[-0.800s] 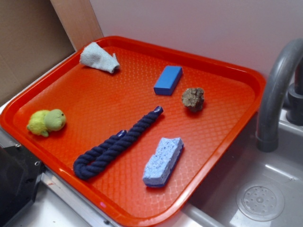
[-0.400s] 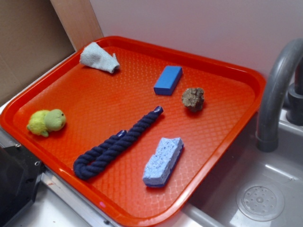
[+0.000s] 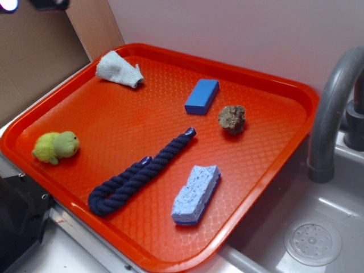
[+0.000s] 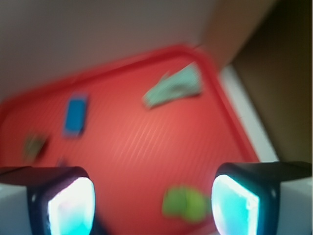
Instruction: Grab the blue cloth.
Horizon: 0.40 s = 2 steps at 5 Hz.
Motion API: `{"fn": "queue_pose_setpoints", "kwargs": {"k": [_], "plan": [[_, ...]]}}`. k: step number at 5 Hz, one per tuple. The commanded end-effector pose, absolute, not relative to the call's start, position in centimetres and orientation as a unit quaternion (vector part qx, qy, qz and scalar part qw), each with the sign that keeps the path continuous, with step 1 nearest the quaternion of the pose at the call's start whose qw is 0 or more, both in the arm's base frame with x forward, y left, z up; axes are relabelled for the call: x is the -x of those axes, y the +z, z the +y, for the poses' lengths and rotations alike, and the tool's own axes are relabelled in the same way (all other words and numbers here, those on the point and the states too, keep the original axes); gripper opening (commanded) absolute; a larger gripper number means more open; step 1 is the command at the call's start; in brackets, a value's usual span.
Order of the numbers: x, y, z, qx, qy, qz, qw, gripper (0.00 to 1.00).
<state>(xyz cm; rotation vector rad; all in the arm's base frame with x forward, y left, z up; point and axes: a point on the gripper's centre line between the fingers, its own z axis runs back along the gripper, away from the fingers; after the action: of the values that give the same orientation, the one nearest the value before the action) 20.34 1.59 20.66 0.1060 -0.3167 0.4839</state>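
The gripper [image 3: 31, 4] is cut off by the exterior view's top edge, so its jaw state cannot be told there. The whole wrist view is blurred: the blue cloth [image 4: 174, 88] is seen only as a pale smear, and the fingers [image 4: 71, 205] are cropped at the bottom edge.

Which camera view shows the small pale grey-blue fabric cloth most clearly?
The exterior view shows the pale grey-blue fabric cloth best: it is sharp, unobstructed, lying in the far left corner of the orange plastic tray. The wrist view shows the cloth only as a blurred pale patch near the tray's corner.
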Motion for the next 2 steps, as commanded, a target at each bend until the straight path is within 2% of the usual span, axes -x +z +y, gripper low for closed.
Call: {"fn": "queue_pose_setpoints", "kwargs": {"k": [1, 2], "plan": [[-24.9, 17.9, 5.8, -0.081, 0.438, -0.195, 0.874, 1.00], [-27.2, 14.8, 7.4, -0.107, 0.513, -0.192, 0.830, 1.00]]}}
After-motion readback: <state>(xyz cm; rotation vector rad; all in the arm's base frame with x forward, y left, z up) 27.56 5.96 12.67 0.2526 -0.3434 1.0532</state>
